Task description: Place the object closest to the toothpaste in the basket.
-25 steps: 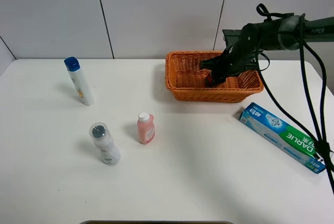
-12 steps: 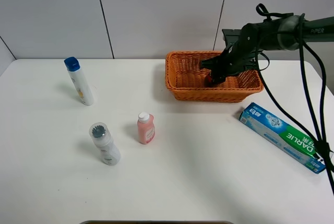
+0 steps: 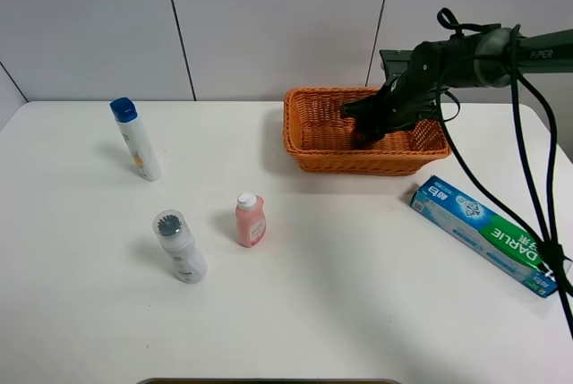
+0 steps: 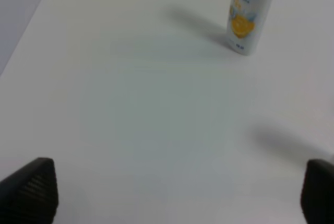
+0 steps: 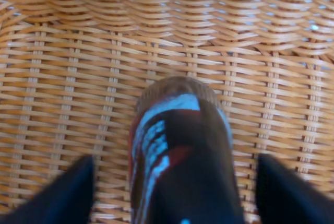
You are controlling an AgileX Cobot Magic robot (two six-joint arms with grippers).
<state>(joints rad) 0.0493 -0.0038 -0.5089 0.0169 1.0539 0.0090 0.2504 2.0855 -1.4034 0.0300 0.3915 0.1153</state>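
One bottle (image 5: 181,145) in the basket (image 5: 62,51) — between parted fingers (image 5: 62,198) of the right hand (image 5: 177,190)

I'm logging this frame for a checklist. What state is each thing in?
Basket: upright
Dark object: in basket, ungripped
Right gripper: open, inside basket
Left gripper: open, empty
Toothpaste box: lying flat
Blue-capped bottle: upright, capped
Pink bottle: upright, capped
Grey-topped bottle: upright

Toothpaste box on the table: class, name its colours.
The toothpaste box is blue, green and white; it shows best in the exterior high view.
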